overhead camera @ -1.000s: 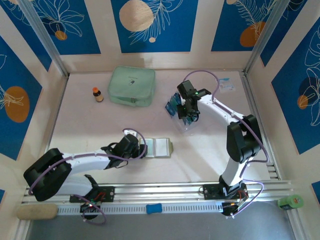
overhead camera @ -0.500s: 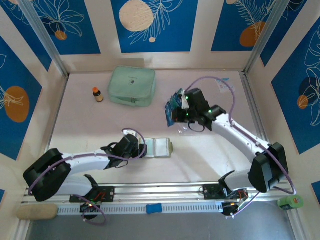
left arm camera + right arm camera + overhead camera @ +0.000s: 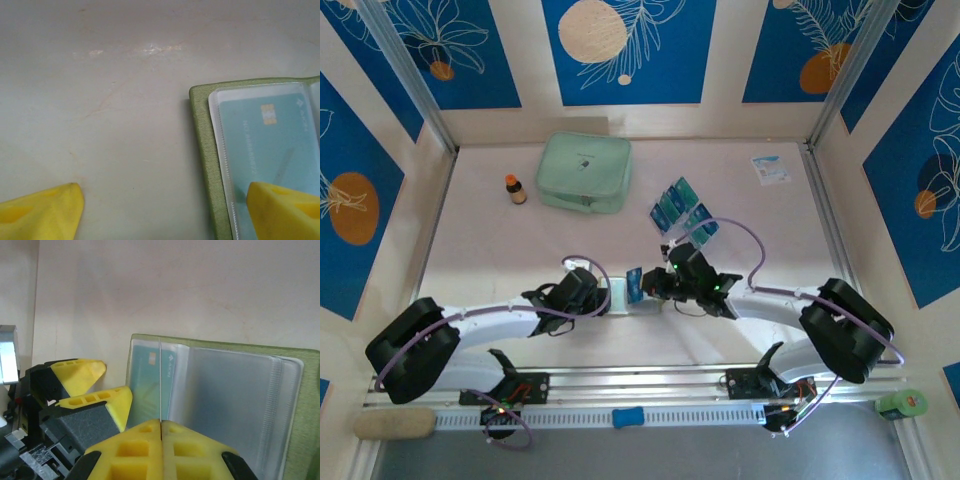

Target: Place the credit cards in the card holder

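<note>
We'd swung R claw (image 3: 161,426) over to the card holder (image 3: 235,346), clamped on one credit card (image 3: 634,286) just ahead; L claw (image 3: 165,212), apart, seemingly pinned holder open.

The left arm (image 3: 490,322) lay low near the table's near edge, reaching toward its middle, and the left gripper (image 3: 163,192) stood with jaws wide apart. The right arm (image 3: 770,305) was folded low, reaching leftward; the right gripper (image 3: 161,426) pinched one credit card (image 3: 634,283)
</note>
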`<state>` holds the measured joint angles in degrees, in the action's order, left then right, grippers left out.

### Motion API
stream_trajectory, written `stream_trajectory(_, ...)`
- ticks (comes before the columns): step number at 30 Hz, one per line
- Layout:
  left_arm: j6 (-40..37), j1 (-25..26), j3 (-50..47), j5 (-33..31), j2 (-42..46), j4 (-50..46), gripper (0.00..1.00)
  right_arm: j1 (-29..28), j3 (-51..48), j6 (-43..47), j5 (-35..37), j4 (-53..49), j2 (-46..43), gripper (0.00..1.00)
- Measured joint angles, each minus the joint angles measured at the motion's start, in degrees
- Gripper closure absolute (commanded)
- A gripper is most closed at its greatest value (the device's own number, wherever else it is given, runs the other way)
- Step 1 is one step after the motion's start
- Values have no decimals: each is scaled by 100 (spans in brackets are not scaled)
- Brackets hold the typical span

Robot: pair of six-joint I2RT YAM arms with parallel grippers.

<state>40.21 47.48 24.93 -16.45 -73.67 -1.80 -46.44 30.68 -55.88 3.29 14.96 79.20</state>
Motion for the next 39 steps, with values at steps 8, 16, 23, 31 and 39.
stream_trajectory(8,0,0,22,-37,0,-107,15,-282,-129,-293,549,625,136,100)
stream_trajectory(16,0,0,26,-57,22,-177,15,-337,-284,-444,820,831,184,100)
stream_trajectory(23,0,0,26,-63,44,-216,15,-387,-341,-562,881,962,356,100)
stream_trajectory(31,0,0,26,-63,50,-229,15,-387,-350,-651,881,1137,461,100)
stream_trajectory(39,0,0,26,-74,50,-229,15,-393,-422,-708,881,1209,474,100)
